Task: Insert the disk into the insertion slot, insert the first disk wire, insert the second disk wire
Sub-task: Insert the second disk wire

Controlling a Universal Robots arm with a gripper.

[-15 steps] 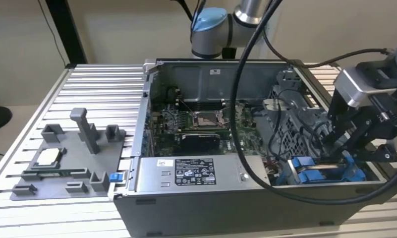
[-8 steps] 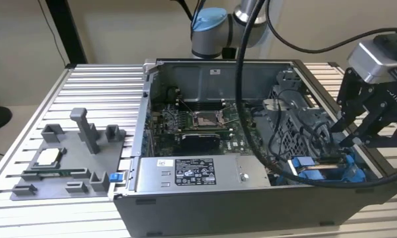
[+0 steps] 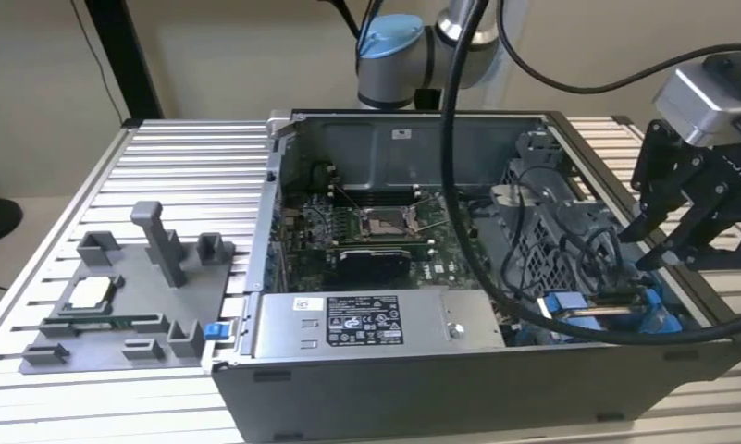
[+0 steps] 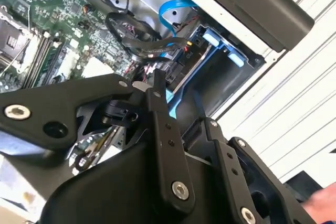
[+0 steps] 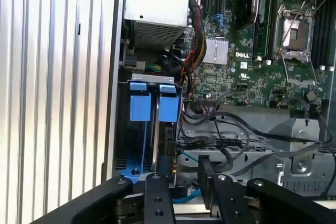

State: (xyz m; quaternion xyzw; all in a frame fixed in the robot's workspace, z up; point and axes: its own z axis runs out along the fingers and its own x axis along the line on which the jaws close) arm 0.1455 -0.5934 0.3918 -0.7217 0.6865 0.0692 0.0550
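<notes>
Sitting under tool: disk

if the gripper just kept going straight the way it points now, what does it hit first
Most likely the disk in its blue carrier, lying in the case's corner right under the gripper. Depth is unclear, so the black cables beside it could come first.

Ribbed, slotted aluminium table of silver metal, carrying an open dark grey computer case and, at the exterior view's left, a flat grey plastic fixture tray with upright posts, just beside the case.
</notes>
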